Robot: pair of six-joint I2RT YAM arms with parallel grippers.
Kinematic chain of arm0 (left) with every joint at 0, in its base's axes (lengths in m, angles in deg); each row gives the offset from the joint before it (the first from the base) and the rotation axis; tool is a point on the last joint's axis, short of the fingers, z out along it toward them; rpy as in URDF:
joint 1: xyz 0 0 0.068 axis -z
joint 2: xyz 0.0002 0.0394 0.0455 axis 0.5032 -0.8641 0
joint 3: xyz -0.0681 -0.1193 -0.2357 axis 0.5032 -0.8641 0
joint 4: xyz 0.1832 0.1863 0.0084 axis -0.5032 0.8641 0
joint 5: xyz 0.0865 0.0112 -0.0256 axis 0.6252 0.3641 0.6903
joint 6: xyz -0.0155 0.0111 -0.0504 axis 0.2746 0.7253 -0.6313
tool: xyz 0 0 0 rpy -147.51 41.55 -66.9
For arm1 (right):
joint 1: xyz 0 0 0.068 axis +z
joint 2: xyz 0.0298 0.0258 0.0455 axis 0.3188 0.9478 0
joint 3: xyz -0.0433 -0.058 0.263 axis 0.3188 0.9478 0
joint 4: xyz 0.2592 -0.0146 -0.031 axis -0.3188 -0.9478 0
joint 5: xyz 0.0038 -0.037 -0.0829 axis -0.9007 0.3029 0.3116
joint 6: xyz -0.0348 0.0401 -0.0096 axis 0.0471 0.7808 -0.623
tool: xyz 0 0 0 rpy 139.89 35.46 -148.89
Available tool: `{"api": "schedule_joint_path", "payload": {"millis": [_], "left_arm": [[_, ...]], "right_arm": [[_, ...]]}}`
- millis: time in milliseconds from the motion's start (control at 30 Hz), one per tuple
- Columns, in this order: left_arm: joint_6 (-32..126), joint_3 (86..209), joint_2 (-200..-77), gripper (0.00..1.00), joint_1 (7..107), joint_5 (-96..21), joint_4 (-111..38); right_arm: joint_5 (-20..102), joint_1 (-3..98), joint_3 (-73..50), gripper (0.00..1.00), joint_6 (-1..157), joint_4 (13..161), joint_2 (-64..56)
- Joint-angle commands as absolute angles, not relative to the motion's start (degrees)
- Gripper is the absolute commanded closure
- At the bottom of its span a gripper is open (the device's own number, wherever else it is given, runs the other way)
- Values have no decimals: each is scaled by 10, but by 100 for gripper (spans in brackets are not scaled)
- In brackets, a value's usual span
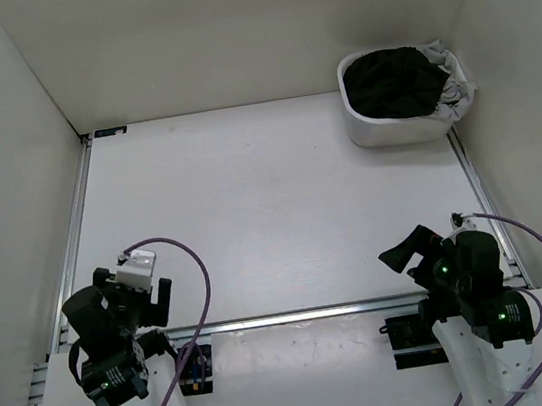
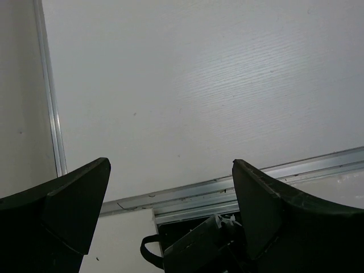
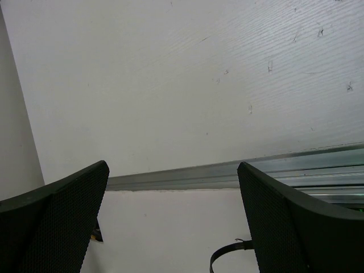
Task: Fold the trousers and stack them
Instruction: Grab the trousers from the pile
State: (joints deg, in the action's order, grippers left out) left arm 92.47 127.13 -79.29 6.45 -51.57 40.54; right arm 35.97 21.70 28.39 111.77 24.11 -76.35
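The black trousers (image 1: pixel 394 83) lie bunched up inside a white basket (image 1: pixel 372 128) at the table's far right corner, next to some white and grey cloth (image 1: pixel 453 84). My left gripper (image 1: pixel 149 296) rests at the near left, open and empty; its wrist view shows the jaws wide apart (image 2: pixel 170 187) over bare table. My right gripper (image 1: pixel 406 253) rests at the near right, open and empty; its jaws also stand wide apart in the wrist view (image 3: pixel 173 190). Both grippers are far from the trousers.
White walls enclose the table on the left, back and right. A metal rail (image 1: pixel 307 313) runs along the near edge in front of both arm bases. Purple cables (image 1: pixel 199 304) loop from each arm.
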Motion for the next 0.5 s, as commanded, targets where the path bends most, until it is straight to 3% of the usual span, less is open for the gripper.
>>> {"api": "schedule_joint_path", "payload": {"millis": [0, 233, 300, 400, 467], "left_arm": [[930, 1269, -770, 0, 57, -527, 409], [957, 1287, -720, 0, 57, -553, 409], [971, 1332, -739, 0, 57, -593, 409], [966, 1385, -843, 0, 49, -620, 409], [948, 1424, -952, 0, 33, -620, 393]], "right_arm": [[380, 218, 296, 1, 1103, 55, -761], [390, 218, 154, 1, 980, 107, -686], [431, 218, 56, 1, 944, 124, -600], [481, 218, -79, 1, 901, 153, -419], [517, 218, -233, 1, 871, 169, -267]]}}
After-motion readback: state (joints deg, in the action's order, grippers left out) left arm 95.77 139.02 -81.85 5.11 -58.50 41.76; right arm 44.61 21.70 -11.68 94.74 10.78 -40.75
